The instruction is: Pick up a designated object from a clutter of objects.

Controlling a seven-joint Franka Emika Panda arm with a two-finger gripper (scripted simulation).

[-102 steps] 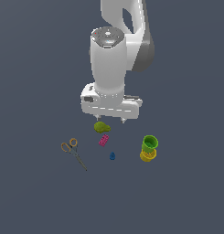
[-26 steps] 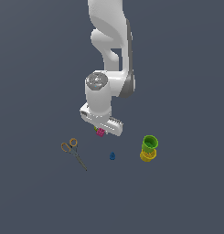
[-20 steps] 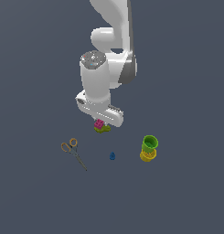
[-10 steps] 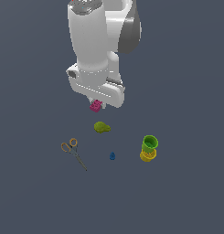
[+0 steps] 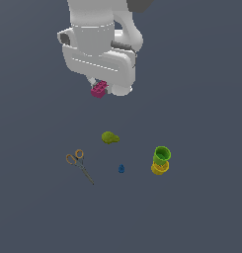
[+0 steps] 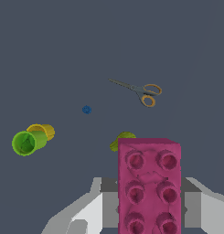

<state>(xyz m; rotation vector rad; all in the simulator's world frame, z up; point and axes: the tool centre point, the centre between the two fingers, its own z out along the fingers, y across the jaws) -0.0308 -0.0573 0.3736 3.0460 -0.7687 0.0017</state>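
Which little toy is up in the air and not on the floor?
The magenta brick. It hangs in the gripper, while the olive lump, scissors, blue piece and cups lie below.

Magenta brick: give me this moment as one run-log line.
gripper: shut on magenta brick | brick: lifted clear of surface | olive lump, scissors, blue piece, stacked cups: on surface

Scissors [image 5: 80,164] lie at the exterior view's left, stacked cups [image 5: 161,160] at its right. Lump [image 5: 109,138] and small piece [image 5: 121,169] lie between, the piece nearer.
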